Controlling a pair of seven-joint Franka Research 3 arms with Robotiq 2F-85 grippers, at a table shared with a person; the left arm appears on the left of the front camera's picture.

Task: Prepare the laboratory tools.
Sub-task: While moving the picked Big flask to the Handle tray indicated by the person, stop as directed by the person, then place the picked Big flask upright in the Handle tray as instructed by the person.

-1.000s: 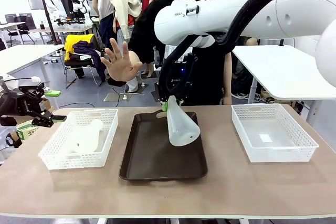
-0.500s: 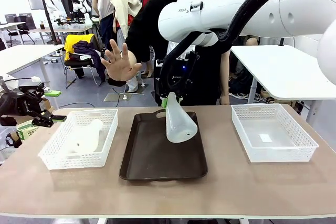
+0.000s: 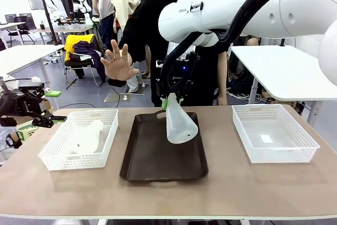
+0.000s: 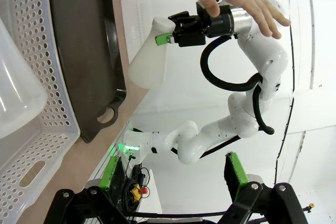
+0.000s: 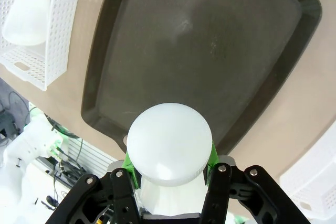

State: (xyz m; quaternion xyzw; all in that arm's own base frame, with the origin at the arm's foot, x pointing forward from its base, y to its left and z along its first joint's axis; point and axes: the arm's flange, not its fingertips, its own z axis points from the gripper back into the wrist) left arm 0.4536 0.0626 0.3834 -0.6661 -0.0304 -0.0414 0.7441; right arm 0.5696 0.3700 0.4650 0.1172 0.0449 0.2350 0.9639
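Counter (image 3: 226,196) was a tan flat top with three items in a row across it, none touching. White lattice basket (image 3: 73,162) sat at the left, dark brown handled tray (image 3: 152,154) in the middle, second white lattice basket (image 3: 279,155) at the right. Tray lay flat, handle cutout toward the far edge, closer to the left basket than to the right one.

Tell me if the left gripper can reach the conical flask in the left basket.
Probably yes. The left gripper is open beside the left basket, whose top is open, and the conical flask lies uncovered. The right gripper holds the other flask over the tray.
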